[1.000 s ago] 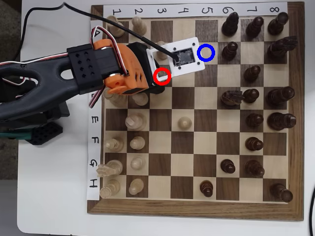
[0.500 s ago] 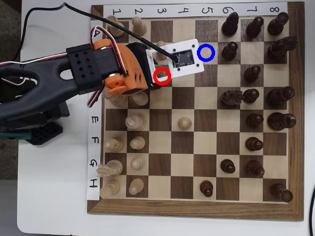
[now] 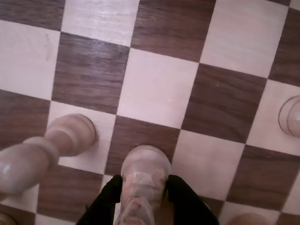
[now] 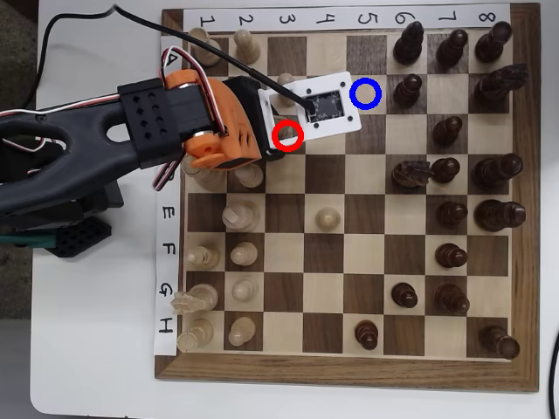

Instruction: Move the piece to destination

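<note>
Over the last second almost nothing is seen to have shifted in the overhead view: the arm [image 4: 175,122] is held over the upper left part of the board [image 4: 349,371], with only a slight drift of the white camera plate [image 4: 325,105] on its wrist. This is judged to mean that the grasp is being settled, not that carrying has begun. In the wrist view the gripper [image 3: 143,199] is closed on the piece [image 3: 143,180], its two black fingers [image 3: 105,204] pressed against either side of the tan body. Whether the base has been raised off its square cannot be told. A pale pawn [image 3: 70,136] stands just beside it on the left of that view, so a clean vertical lift is called for before any sideways travel. In the overhead view the piece itself is hidden under the wrist, next to the red ring [image 4: 287,135]. The destination [image 4: 366,93], ringed in blue on a light square nearer the board's top edge, lies empty and to the right, so the move is considered barely started.
</note>
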